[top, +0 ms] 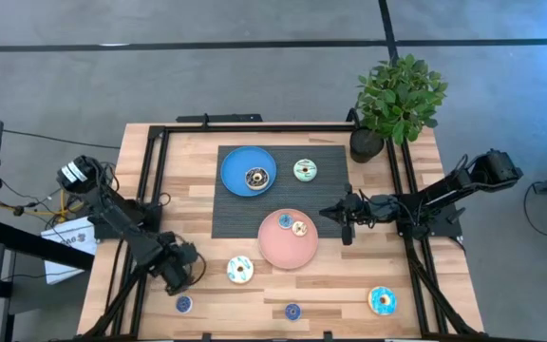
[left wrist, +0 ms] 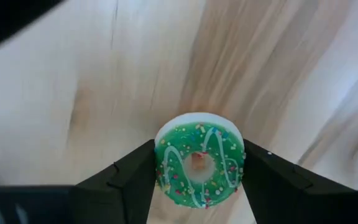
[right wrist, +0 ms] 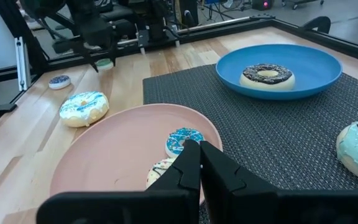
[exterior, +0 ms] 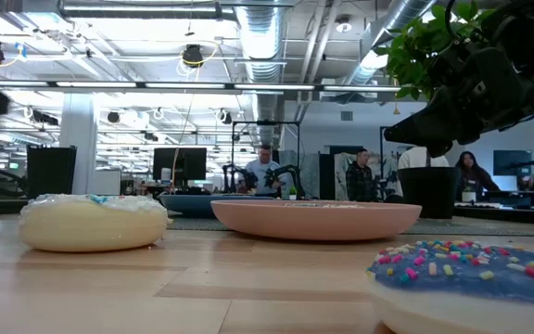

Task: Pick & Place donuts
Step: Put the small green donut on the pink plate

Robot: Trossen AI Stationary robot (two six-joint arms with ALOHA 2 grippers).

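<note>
With the left pincer (left wrist: 197, 180) grasping the small green-iced toy donut (left wrist: 199, 163) above the wooden desk (left wrist: 73, 93), well clear of the pink round plate (top: 288, 242), you risk it slipping sideways if the hold is off-centre.

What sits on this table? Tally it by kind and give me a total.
Donuts: 9, counting the green donut held in the left pincer
Plates: 2, the blue plate and the pink plate
Dark mat: 1
Potted plant: 1
Total: 13
</note>
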